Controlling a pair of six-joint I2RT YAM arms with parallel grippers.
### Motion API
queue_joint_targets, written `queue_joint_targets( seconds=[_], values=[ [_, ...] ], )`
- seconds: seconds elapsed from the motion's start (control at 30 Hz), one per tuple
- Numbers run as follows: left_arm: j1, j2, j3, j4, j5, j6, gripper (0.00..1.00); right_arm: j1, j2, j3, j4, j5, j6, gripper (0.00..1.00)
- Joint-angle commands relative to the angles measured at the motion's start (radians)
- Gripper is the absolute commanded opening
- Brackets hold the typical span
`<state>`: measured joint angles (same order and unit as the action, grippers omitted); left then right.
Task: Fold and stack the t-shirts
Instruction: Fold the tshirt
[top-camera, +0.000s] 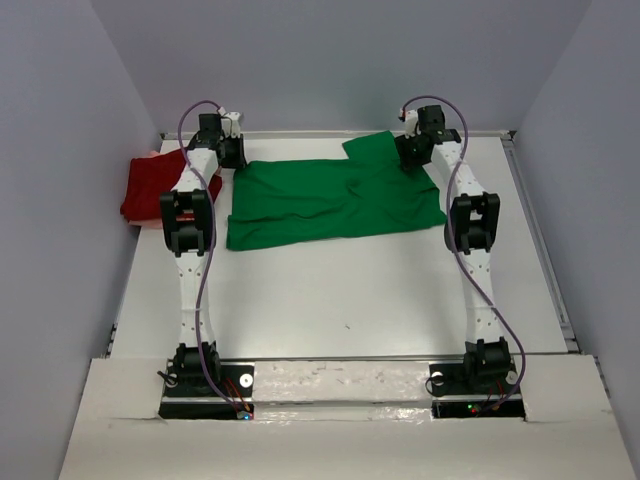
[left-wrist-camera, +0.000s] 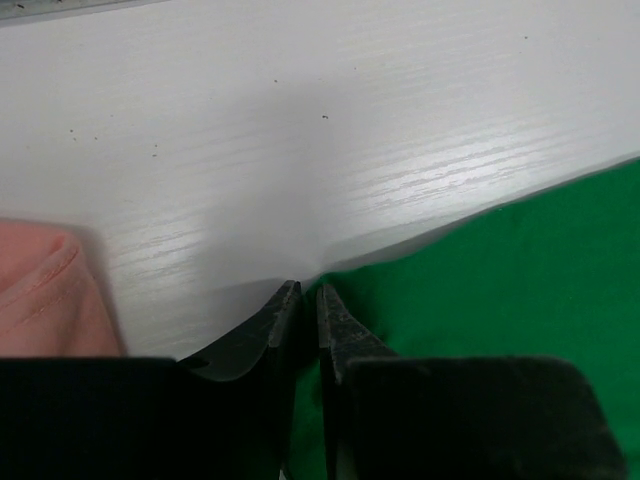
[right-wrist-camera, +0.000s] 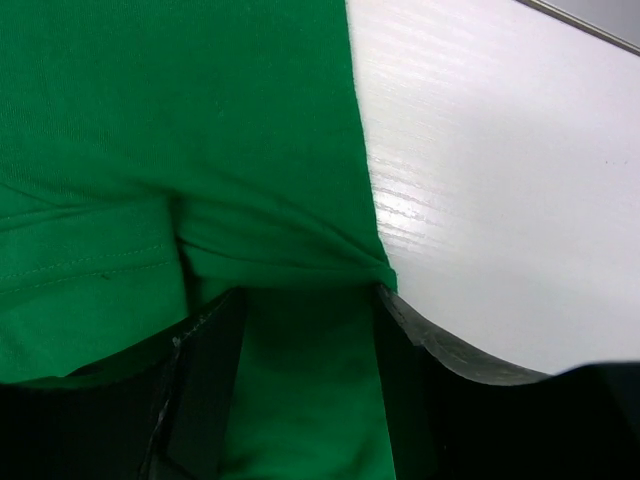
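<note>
**Left arm** (top-camera: 190, 225) and **right arm** (top-camera: 472, 228): both are bolted at the near table edge and reach straight out to the far side. Their elbows are raised and their wrists are bent downward.

**Left gripper** (left-wrist-camera: 308, 288): the tips point down at the surface. The jaws are drawn almost together, with only a slim gap left, and pinch the edge of the green t-shirt (left-wrist-camera: 520, 300).

**Right gripper** (right-wrist-camera: 310, 292): the tips point down. The jaws stand well apart, astride that same cloth without clamping it.

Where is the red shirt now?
In the top view, the red shirt lies at the table's far left, left of the left arm and green shirt.
</note>
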<state>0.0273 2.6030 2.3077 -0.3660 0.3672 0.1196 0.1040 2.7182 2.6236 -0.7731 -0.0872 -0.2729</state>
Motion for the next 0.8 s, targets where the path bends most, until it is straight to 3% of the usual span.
queue_joint_targets(
  seconds=[0.0, 0.77],
  values=[
    [-0.015, -0.069, -0.040, -0.067, -0.004, 0.025, 0.23, -0.006, 0.018, 0.061, 0.074, -0.017, 0.004, 0.61],
    [-0.087, -0.095, -0.044, -0.080, -0.045, 0.061, 0.20, -0.006, 0.041, 0.075, 0.181, 0.021, -0.023, 0.67]
  ],
)
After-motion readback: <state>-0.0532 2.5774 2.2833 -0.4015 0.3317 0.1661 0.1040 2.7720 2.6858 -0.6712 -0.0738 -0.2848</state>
